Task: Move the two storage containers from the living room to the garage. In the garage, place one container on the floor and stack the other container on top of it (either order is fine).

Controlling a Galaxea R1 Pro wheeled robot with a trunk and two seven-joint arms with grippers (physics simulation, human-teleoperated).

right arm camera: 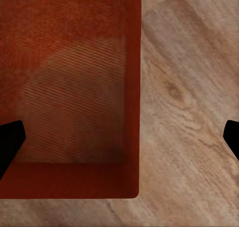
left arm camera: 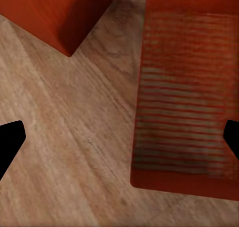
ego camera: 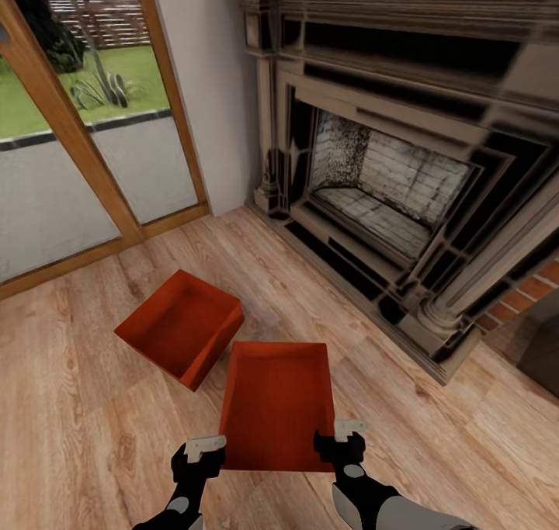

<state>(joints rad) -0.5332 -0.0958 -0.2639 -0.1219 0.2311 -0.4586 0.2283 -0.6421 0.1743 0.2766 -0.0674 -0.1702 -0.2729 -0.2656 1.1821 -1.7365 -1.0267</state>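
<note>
Two red-orange open-topped storage containers lie on the living room's light wood plank floor. The nearer container (ego camera: pixel 276 406) sits just ahead of me, the other container (ego camera: pixel 180 328) beyond it to the left, turned at an angle. My left gripper (ego camera: pixel 205 448) hovers open over the nearer bin's left wall (left arm camera: pixel 139 112), one finger on each side. My right gripper (ego camera: pixel 341 435) hangs open the same way over its right wall (right arm camera: pixel 132 97). In the wrist views the left gripper (left arm camera: pixel 119 139) and right gripper (right arm camera: pixel 119 139) have their dark fingertips spread wide apart. The second container's corner (left arm camera: pixel 55 17) lies nearby.
A dark ornate fireplace (ego camera: pixel 388 188) with a red brick surround (ego camera: pixel 536 285) stands ahead and to the right. Wood-framed glass doors (ego camera: pixel 85 150) fill the left wall, with lawn outside. Bare plank floor (ego camera: pixel 70 437) stretches to my left.
</note>
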